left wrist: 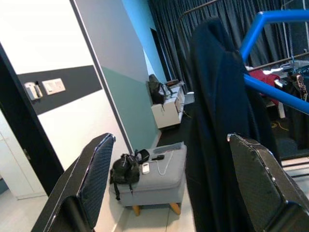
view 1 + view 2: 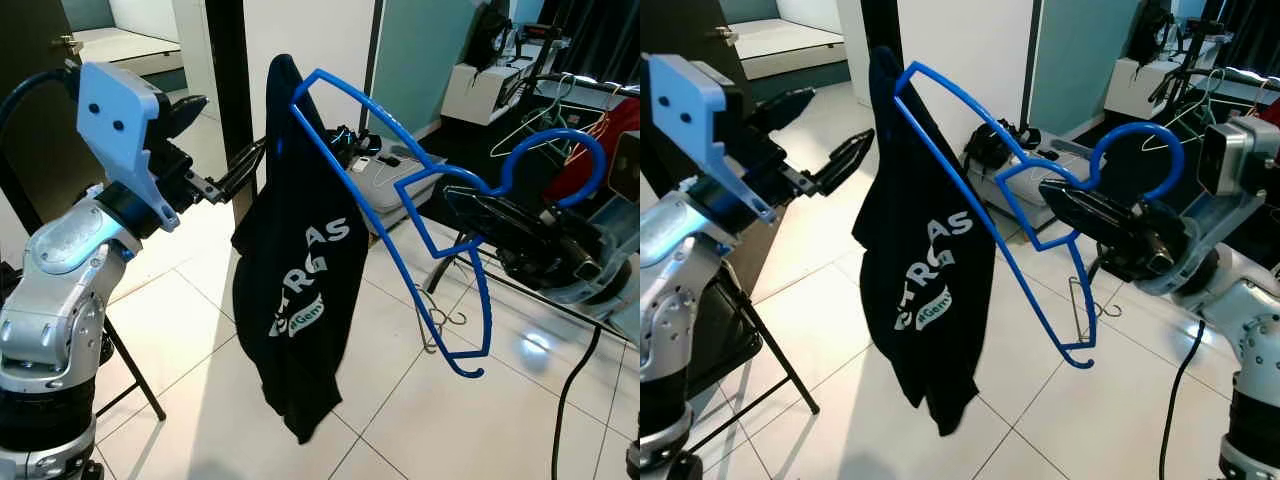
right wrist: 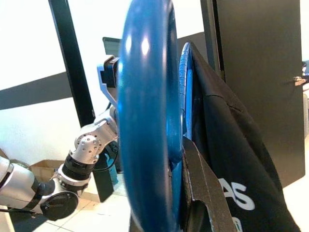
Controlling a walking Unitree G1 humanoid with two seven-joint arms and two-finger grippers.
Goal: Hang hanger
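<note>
At right our right gripper (image 2: 1065, 200) clamps the blue hanger (image 2: 400, 190) near its hook; a dark shirt (image 2: 300, 290) drapes over and hides its far shoulder. At left, our left gripper (image 2: 845, 160) hovers beside it, fingers spread.

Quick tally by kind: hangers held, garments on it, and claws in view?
Blue hanger: 1
Black T-shirt draped on one end: 1
Claws: 2, left claw open near the shirt, right claw shut on the hanger's neck
Total: 4
</note>
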